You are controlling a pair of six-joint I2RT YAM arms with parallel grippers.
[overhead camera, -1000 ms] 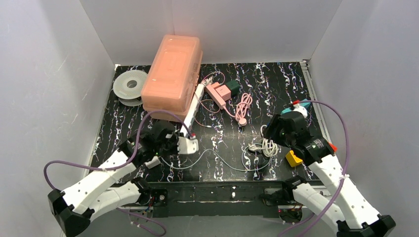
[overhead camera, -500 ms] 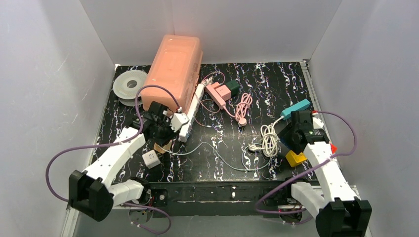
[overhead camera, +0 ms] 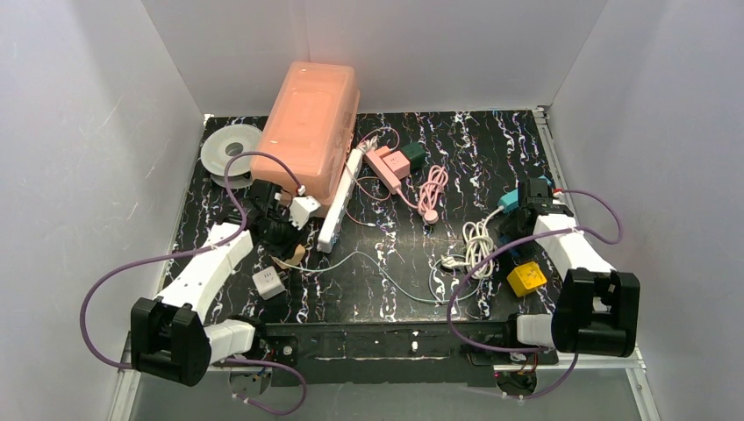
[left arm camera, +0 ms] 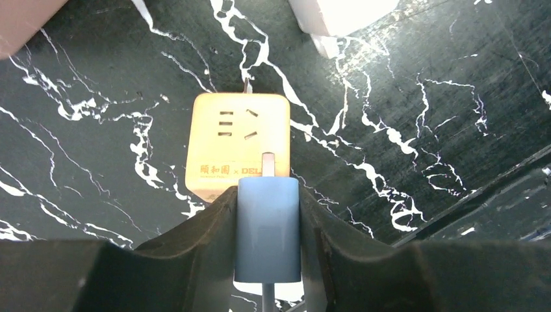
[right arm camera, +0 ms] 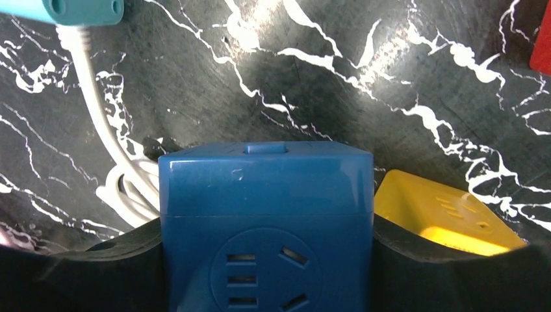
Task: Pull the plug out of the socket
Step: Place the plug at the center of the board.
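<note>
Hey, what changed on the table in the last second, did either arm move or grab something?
The left gripper moved down and turned near the pink box, holding the plug over the cream socket cube. The right gripper drew back toward the right edge, shut on the blue socket cube. No new grab or release shows. Spool, pink charger and yellow cube stayed put.

a pink lidded box [overhead camera: 307,132] is set at the back left, with a clear spool [overhead camera: 232,154] just beside it on its left. a white coiled cable [overhead camera: 476,246] is laid near a yellow cube [overhead camera: 527,278] at the right.
</note>
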